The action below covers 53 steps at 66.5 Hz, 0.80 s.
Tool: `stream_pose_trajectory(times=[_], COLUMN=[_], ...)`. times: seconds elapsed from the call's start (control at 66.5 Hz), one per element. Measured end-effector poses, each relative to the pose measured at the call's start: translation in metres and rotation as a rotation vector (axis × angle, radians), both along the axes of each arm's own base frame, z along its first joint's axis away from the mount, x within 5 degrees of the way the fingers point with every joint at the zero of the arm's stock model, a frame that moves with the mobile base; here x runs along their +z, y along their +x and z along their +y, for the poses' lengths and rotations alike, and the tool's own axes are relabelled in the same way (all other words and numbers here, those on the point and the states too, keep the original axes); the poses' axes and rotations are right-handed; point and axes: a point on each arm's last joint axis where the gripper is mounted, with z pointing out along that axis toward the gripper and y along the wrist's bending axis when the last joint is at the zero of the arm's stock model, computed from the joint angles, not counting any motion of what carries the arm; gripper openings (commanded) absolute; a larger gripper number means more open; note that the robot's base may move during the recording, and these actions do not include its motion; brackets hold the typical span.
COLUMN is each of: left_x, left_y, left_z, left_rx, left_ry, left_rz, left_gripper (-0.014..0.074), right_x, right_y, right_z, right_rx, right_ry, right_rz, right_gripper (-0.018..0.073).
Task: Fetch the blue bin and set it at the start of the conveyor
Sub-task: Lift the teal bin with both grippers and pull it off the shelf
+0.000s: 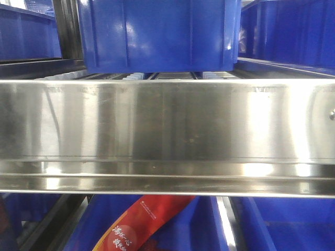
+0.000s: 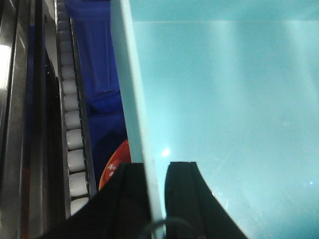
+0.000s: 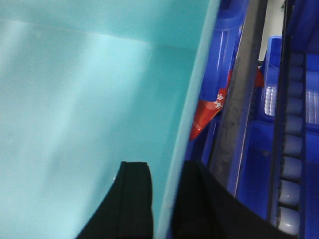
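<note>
The blue bin (image 2: 224,99) fills most of the left wrist view as a light aqua tub seen from inside. My left gripper (image 2: 155,167) is shut on its left wall, one black finger (image 2: 182,189) inside and the other outside. In the right wrist view the same blue bin (image 3: 75,99) shows. My right gripper (image 3: 167,167) is shut on its right wall, with one finger (image 3: 134,194) inside the tub. The bin and both grippers are out of the front view. The conveyor start is out of view.
A shiny stainless-steel shelf rail (image 1: 167,130) spans the front view, with a dark blue ribbed crate (image 1: 157,31) above it and more below. A red packet (image 1: 141,225) lies in a lower crate. White roller tracks (image 2: 72,124) (image 3: 291,164) run beside the bin.
</note>
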Motion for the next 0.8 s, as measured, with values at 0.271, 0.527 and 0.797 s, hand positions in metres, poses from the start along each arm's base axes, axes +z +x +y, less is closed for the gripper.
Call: stream_pose_trajectory(times=[0.271,0.527,0.797], left_x=[-0.0059,-0.0076,-0.0076], left_y=[0.0074,0.0094,0.0094], left_z=[-0.0023,-0.0033,-0.0032], left_rx=[-0.001,-0.003,-0.003], left_ry=[-0.002,-0.006,-0.004], left_rz=[0.024,0.032,0.032], left_gripper=[-0.0111,-0.0111,-0.0111], right_x=[0.003,0.0034,0.0035], right_y=[0.0025,0.0029,0.0031], right_z=[-0.0003,-0.0005,-0.0006], right_rx=[-0.007,-0.008,-0.007], right_ry=[0.004,0.001,-0.002], right_rz=[-0.042,-0.049,-0.052], right_gripper=[-0.0151,-0.0151,-0.0151])
